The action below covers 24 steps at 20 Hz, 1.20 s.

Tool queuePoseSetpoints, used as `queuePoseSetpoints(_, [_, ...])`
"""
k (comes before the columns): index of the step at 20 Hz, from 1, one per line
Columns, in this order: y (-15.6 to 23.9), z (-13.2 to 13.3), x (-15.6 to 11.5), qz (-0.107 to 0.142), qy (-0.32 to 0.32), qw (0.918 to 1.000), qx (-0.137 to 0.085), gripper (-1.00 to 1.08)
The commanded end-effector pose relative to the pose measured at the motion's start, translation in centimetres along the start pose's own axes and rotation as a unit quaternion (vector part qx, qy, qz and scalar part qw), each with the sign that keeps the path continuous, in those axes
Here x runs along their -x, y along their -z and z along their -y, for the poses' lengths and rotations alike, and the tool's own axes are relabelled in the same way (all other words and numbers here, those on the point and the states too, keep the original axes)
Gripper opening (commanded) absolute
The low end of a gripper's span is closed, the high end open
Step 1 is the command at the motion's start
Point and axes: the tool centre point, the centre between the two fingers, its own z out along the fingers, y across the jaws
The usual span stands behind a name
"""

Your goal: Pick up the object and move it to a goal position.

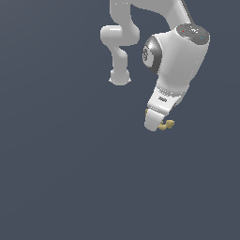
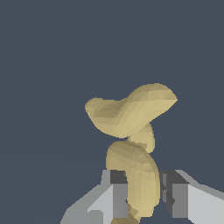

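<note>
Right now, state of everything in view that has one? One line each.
gripper: jaws set on either side of the object's lower lobe; one pad touches it, a thin gap shows at the other, so closure is unclear.
object: between the fingers, its knobs sticking out past the fingertips; whether it is lifted or resting cannot be told.
arm: bent over, wrist angled down toward the object.
</note>
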Motion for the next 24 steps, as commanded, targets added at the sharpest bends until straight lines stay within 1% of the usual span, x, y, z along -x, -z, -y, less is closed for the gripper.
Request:
queuePoseSetpoints(1, [2.6,1.7,0.1,0.000,0.000,1.0000,0.000,-1.00])
queuePoseSetpoints(10, [11.9,7.7,0.1,0.000,0.001,1.0000,0.000,-1.00])
queuePoseSetpoints(15, [16.4,10.5,0.1,-0.001,0.001,1.0000,-0.001,-1.00])
queuePoseSetpoints(19, [19.2,12.2,0.0,-0.001,0.001,1.0000,-0.001,-1.00])
queuePoseSetpoints(24, [21.4,13.4,-0.1,-0.001,0.000,1.0000,-0.001,-1.00])
